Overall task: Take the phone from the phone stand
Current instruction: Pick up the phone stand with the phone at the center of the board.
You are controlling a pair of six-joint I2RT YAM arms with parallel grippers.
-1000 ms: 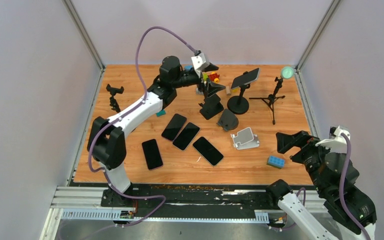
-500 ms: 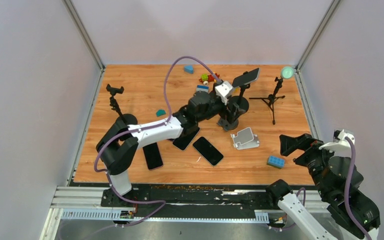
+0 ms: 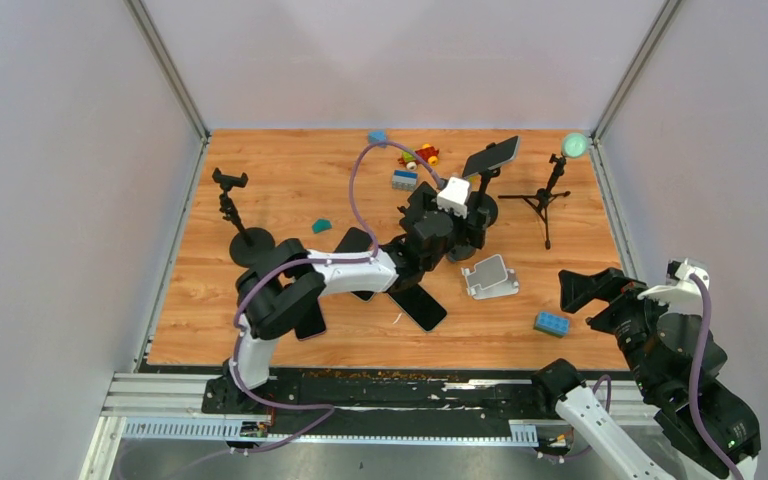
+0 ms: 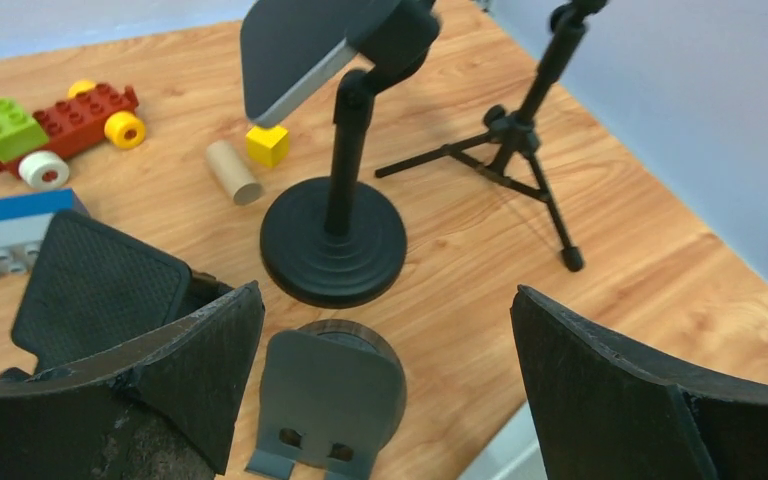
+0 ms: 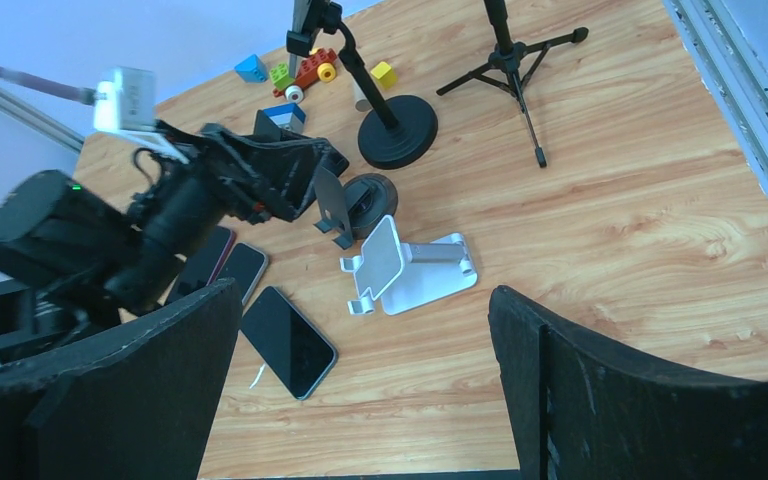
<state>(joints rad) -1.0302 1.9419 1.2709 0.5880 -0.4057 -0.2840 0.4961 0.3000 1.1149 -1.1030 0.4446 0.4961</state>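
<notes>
The phone (image 3: 491,155) is dark, tilted and clamped at the top of a black phone stand (image 4: 332,240) with a round base at the back right of the table. The left wrist view shows the phone (image 4: 300,45) high above the base. My left gripper (image 4: 385,380) is open, well above the table just in front of that base, with a small grey folding stand (image 4: 325,400) between its fingers and untouched. From above, the left gripper (image 3: 465,228) hides part of the base. My right gripper (image 5: 360,380) is open and empty at the near right, far from the phone (image 5: 310,15).
Several loose phones (image 3: 418,305) lie flat mid-table. A silver stand (image 3: 490,277) sits by a blue brick (image 3: 551,323). A black tripod (image 3: 545,200) with a green ball stands right of the phone stand. Toy bricks (image 3: 415,155) lie at the back; another clamp stand (image 3: 230,205) stands left.
My left arm has swung from the back of the table to the right and down, ending well above the table in front of the phone stand. The right arm has barely moved.
</notes>
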